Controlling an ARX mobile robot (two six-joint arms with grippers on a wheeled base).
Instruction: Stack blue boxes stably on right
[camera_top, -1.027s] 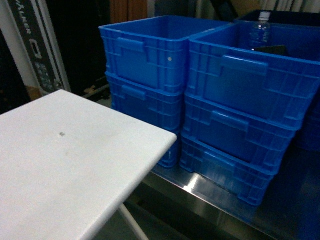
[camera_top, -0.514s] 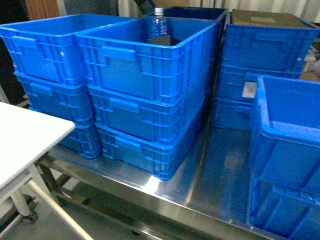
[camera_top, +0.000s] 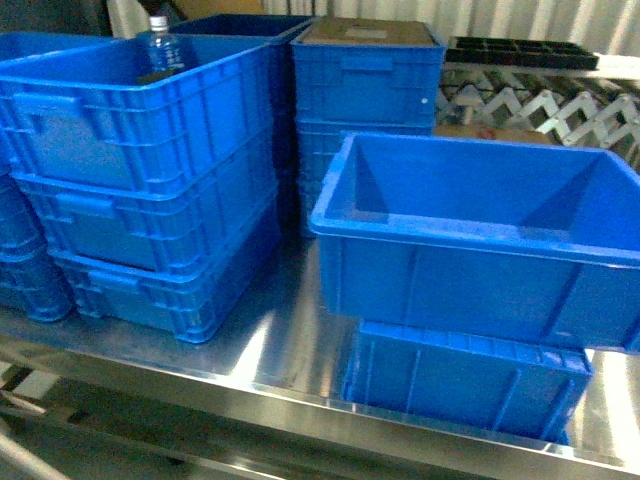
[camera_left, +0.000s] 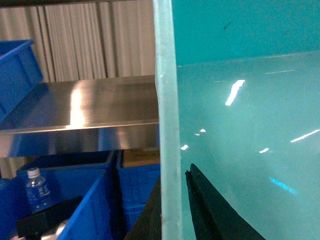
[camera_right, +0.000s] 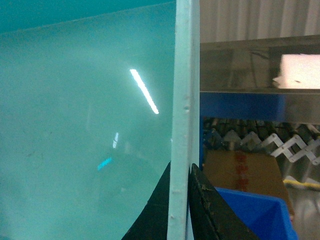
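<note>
head: looks down at crates (camera_top: 150, 150) | wrists: pressed against turquoise wall (camera_left: 250, 125), likely shared

My left gripper (camera_left: 175, 210) pinches the pale rim of a turquoise box (camera_left: 240, 125), one black finger (camera_left: 210, 210) inside its wall. Beyond, a steel shelf (camera_left: 85, 115) hangs over blue crates (camera_left: 90, 200); a water bottle (camera_left: 36, 187) stands in one.

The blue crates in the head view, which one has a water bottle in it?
The top crate of the left stack: a capped bottle stands at its back. The smooth-walled tub on the right looks empty.
</note>
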